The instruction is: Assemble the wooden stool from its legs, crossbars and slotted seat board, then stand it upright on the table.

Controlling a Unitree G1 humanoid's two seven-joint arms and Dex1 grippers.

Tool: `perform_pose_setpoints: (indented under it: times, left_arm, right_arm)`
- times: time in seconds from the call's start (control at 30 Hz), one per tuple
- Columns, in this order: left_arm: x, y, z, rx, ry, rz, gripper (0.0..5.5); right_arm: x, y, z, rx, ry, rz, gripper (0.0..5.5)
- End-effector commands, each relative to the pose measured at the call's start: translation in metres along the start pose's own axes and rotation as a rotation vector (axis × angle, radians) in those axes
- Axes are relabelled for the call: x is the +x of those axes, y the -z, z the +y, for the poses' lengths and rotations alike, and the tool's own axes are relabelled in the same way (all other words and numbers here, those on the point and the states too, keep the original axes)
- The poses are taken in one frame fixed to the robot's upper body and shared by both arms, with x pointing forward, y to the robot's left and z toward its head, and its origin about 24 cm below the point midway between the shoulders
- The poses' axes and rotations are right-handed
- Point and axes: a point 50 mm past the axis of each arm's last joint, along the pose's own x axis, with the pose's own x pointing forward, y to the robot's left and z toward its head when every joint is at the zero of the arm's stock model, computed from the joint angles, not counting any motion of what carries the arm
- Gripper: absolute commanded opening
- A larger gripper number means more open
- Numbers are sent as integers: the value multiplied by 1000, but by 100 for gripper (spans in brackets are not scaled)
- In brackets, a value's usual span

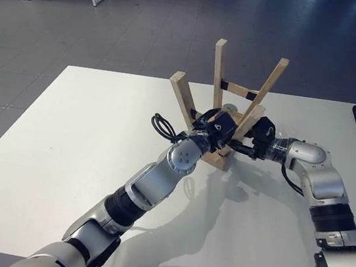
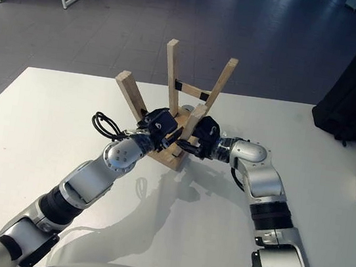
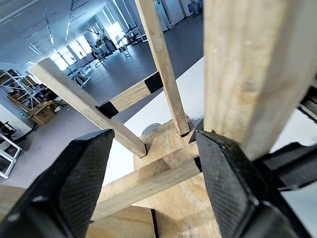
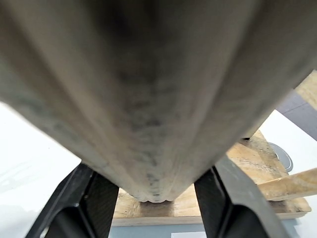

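Pale wood, rigid and probably light: the stool [image 1: 228,117] sits upside down towards the far side of the white desk [image 1: 62,157], a little right of centre. Its seat board [image 2: 167,157] lies flat on the desk and 4 legs stick up, splaying outward as they rise. The long axis therefore runs vertically, feet uppermost, so I judge it needs a full flip before it stands properly.

My left gripper [image 3: 151,163] has its jaws spread, over the low crossbar [image 3: 148,181] just above the seat. My right gripper [image 4: 153,198] has its jaws pinching the near leg [image 4: 148,99] close to where it meets the board. A taped crossbar [image 1: 240,89] links the 2 far legs higher up.

I expect nothing to flex, but the slotted joints look like push fits. Pulling on a leg tip could lever one loose. I would hold low, at the leg roots or the board edge, with 1 gripper on each side. Bare timber should give the pads decent friction. The splayed legs put the mass off-centre during a turn, so I would rotate slowly.
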Motion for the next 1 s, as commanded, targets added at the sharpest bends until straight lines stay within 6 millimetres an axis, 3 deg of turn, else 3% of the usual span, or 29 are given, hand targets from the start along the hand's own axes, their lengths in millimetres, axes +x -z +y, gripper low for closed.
perform_pose_setpoints:
  times: [0.03,0.2,0.3,0.47,0.6,0.67,0.73,0.83,0.93,1.0]
  left_arm:
    - [-6,18,6,-33,19,100,307]
    - [-12,1,35,-81,-74,57,307]
    - [-13,-21,61,-197,-151,-23,307]
    - [-16,-97,144,-471,-204,-343,307]
    - [-15,-125,196,-499,-245,-445,307]
    - [-6,-122,206,-496,-248,-423,307]
    - [11,-99,197,-523,-199,-329,307]
    - [34,-33,144,-553,-35,-89,307]
    - [37,12,85,-553,138,74,307]
    - [35,41,67,-541,146,165,307]
  right_arm:
    - [-35,126,41,344,-107,704,201]
    - [-43,138,56,283,-142,705,201]
    - [-47,142,64,289,-119,680,201]
    - [-47,143,73,299,-108,662,201]
    - [-45,140,71,292,-103,653,201]
    - [-44,139,70,289,-100,651,201]
    - [-44,139,69,289,-96,648,201]
    - [-43,138,67,282,-97,646,201]
    - [-44,137,65,280,-96,646,201]
    - [-43,136,64,279,-93,640,201]
